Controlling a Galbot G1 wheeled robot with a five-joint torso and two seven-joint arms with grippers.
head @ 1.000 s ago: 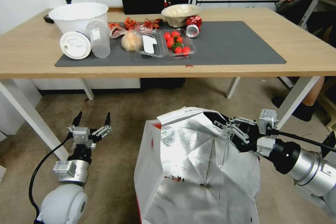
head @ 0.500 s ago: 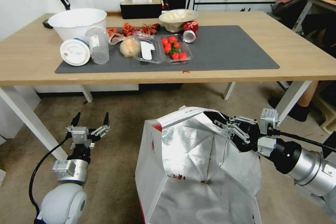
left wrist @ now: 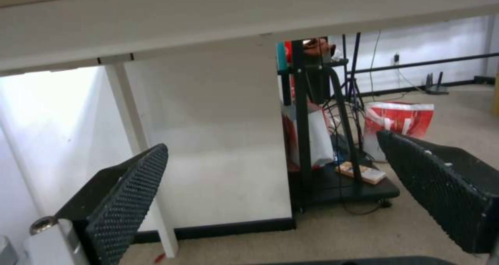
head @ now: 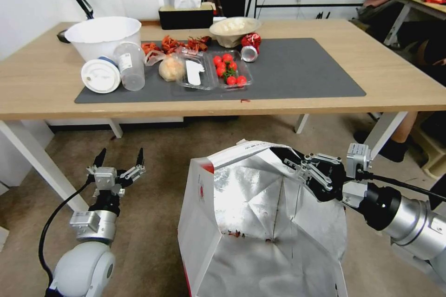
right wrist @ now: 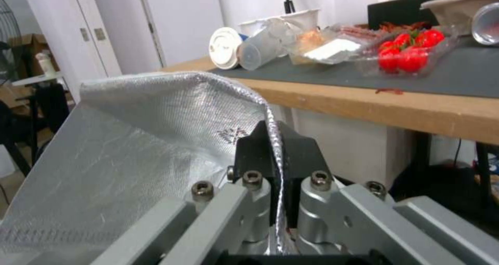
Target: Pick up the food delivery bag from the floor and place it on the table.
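Left gripper (head: 119, 161) parked low beside a table leg, fingers spread and empty. Food delivery bag (head: 260, 222) hanging open below the table (head: 409, 88) edge, foil rim clenched in right gripper (head: 297, 167). Best raised clear of the edge, then set on bare mat (head: 302, 69), away from tomatoes (head: 227, 69).

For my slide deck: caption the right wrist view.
Right gripper pinching the food delivery bag rim beside the table.
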